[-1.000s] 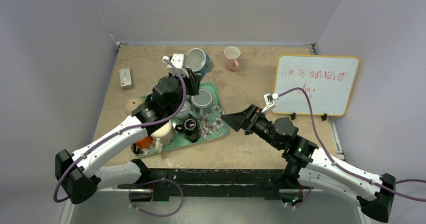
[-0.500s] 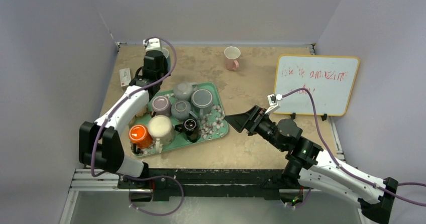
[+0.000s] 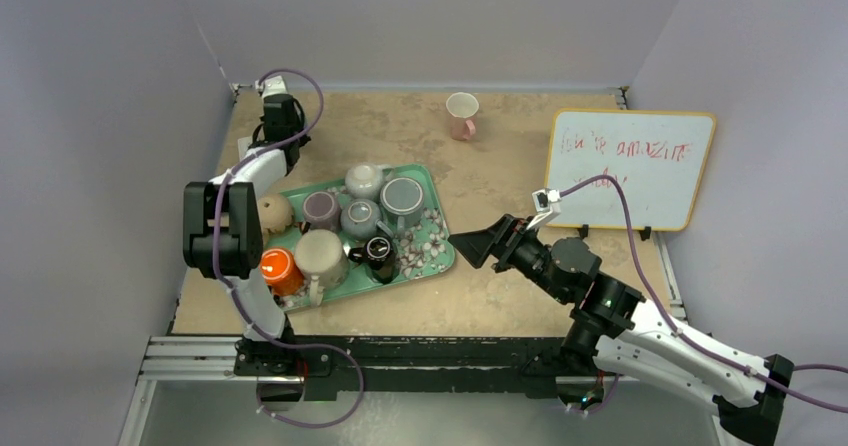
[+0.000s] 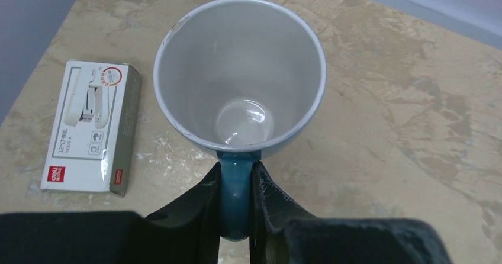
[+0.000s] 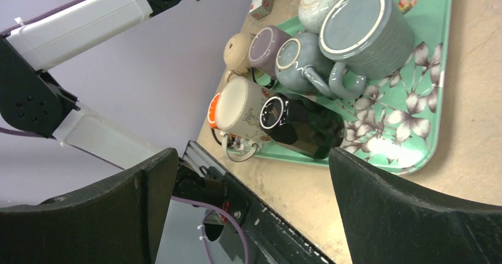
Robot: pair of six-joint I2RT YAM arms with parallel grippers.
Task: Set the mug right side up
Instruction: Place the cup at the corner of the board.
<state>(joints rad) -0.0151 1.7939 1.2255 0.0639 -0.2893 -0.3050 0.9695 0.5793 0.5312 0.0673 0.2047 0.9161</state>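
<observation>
Fingers [image 4: 198, 219] of my left gripper [image 4: 237, 184] are nearly shut, pinching the teal handle [image 4: 235, 216] of the mug [image 4: 240, 68] from both sides. The mug sits just past my fingertips, its open mouth turned straight toward my wrist, so I look down the pale grey inside to the glossy bottom. Beyond it lies the tan table [image 4: 402, 116]; I cannot tell whether the mug's base touches it. Off to the left of the mug, apart from it, a white and grey stapler box [image 4: 89, 135] lies flat.

My right gripper [image 5: 253, 157] stands wide open with nothing between its fingers. Ahead of it is the green flowered tray [image 5: 435, 98], crowded with mugs. Nearest my fingertips are a black mug [image 5: 284, 119] and a big grey mug, with an orange mug [image 5: 213, 110] just beyond a cream one. Farther off stands a purple mug, bottom up like the big grey one.
</observation>
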